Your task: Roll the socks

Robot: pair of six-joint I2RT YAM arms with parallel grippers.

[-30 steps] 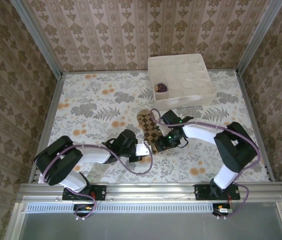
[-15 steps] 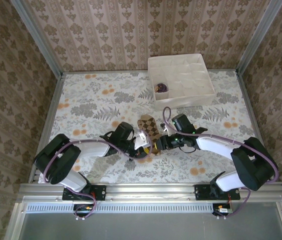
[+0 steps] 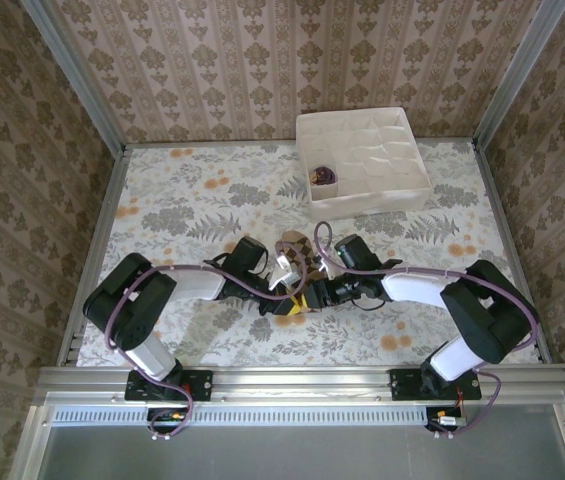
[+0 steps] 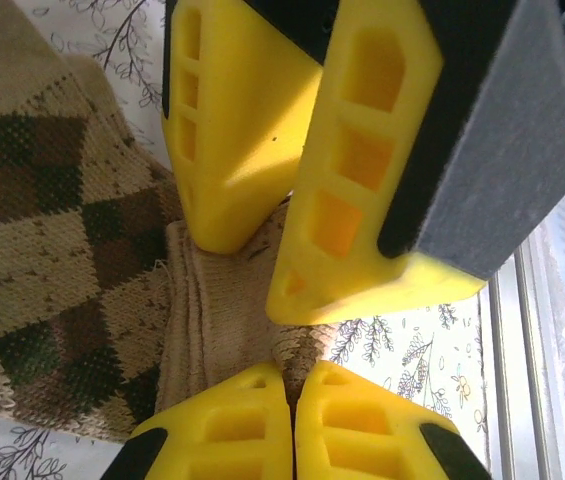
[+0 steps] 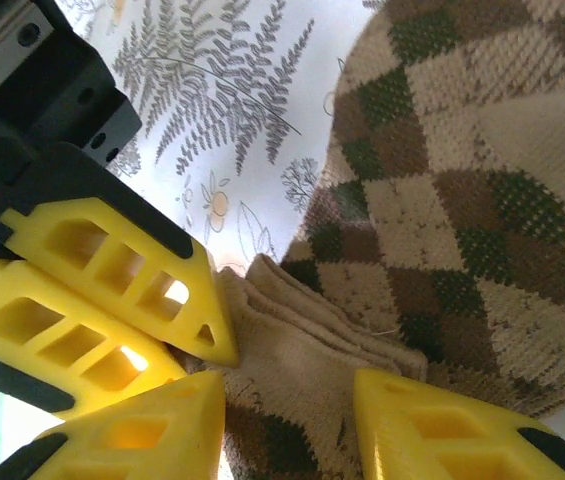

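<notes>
Argyle sock (image 3: 293, 246) at tabletop (image 3: 182, 210) centre: soft, limp, light; likely slumps unless pinned. Left hand (image 4: 294, 368) clenched on tan edge (image 4: 217, 320) at sock's 6 o'clock. Right hand (image 5: 287, 385) part-open, straddling same edge. Best hold: tan edge, both layers.

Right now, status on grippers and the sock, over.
Left gripper shut on argyle sock cuff. Right gripper open, straddling same cuff. Sock not yet a roll. White box well behind, apart.
</notes>
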